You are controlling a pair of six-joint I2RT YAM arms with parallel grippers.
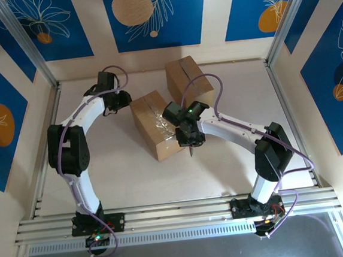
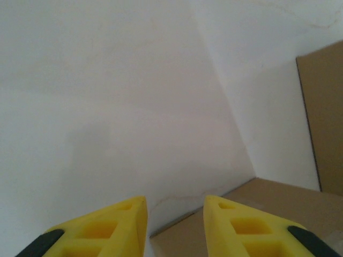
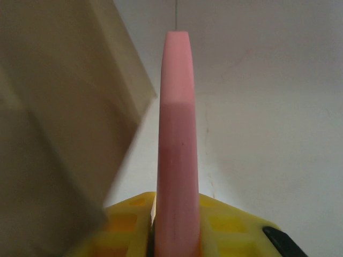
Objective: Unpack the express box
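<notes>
Your left gripper (image 2: 175, 208) sits at the left side of the taped box (image 1: 153, 127), its yellow fingers (image 2: 126, 222) parted with nothing between them and the box's top edge just beyond the tips. That cardboard box stands mid-table with clear, crinkled tape along its top seam. A second box (image 1: 186, 79) stands just beyond it to the right, a strip running across its top. Your right gripper (image 1: 189, 144) is clamped on a pink tool (image 3: 177, 134) at the taped box's right near corner. The table (image 1: 223, 166) is pale and matte, edged by aluminium rails (image 1: 179, 215). Blue wall panels (image 1: 155, 12) carry white leaves and orange discs.
</notes>
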